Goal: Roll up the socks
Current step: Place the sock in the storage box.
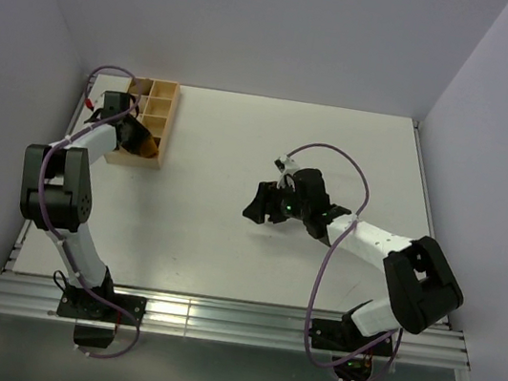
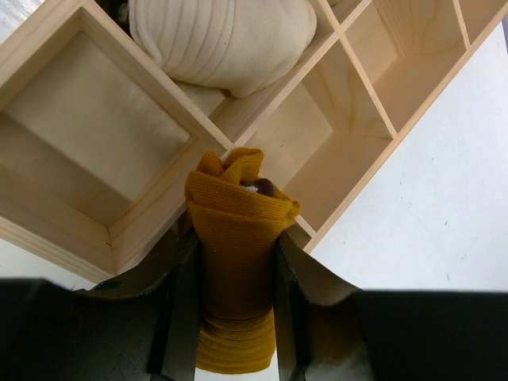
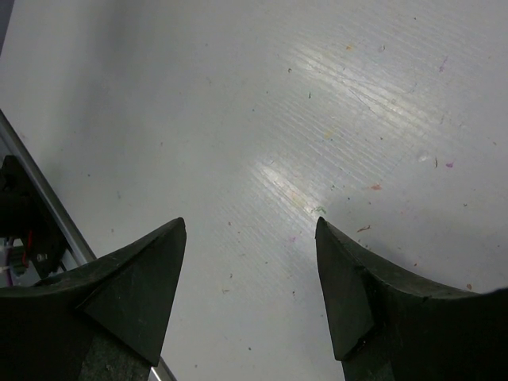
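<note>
White ribbed table (image 1: 241, 150), flecked w/ tiny coloured specks & lint up close. Carries a wooden divider tray (image 1: 160, 121) at far-left corner, lying flat, long side approx. parallel to the table's left edge.

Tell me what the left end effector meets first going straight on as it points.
The sock in the left end effector would likely meet the wooden organizer first, at a divider wall; depth unclear.
</note>
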Robot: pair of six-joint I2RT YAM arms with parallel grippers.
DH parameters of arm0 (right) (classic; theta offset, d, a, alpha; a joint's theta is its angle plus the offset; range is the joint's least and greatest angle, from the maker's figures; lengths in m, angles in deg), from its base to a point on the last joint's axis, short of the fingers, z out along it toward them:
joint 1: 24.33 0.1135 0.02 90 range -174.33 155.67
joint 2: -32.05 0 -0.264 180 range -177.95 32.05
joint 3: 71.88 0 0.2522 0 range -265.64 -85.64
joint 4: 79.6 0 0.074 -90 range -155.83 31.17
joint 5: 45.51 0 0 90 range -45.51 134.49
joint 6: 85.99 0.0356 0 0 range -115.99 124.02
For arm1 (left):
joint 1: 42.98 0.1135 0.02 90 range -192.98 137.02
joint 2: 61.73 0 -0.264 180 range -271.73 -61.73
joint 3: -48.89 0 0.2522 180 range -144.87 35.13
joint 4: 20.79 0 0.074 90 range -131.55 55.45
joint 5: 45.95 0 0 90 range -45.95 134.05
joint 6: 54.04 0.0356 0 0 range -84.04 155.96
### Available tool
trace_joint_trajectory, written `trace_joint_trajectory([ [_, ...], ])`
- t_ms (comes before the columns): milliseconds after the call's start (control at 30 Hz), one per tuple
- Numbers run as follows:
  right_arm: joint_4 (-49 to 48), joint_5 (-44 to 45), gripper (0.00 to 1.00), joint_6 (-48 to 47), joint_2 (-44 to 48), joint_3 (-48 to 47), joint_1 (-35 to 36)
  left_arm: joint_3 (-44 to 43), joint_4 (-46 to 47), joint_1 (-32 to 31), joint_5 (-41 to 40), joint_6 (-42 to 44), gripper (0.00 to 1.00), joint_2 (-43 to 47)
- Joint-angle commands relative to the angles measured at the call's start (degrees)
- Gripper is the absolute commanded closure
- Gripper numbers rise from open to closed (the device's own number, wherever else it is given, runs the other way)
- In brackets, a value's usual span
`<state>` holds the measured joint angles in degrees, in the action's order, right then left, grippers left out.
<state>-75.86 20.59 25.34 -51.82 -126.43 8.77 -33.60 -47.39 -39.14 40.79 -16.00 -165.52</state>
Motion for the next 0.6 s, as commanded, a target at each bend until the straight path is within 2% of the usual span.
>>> trace_joint_trajectory([
  [0, -2.90, -1.06, 0.27, -0.32, -0.59, 0.45, -0.49, 0.08, 2.46, 0.03, -4.64, -0.15, 1.00, -1.59],
  [200, -3.43, -2.03, 0.27, -0.05, -1.55, 0.28, -0.49, -0.70, 1.69, -2.78, -9.38, 1.34, 1.00, -3.52],
  [567, -3.69, -2.55, 0.27, 0.12, -2.17, 0.19, -0.49, -3.69, -4.64, -4.98, -9.57, 2.39, 1.00, -9.93],
])
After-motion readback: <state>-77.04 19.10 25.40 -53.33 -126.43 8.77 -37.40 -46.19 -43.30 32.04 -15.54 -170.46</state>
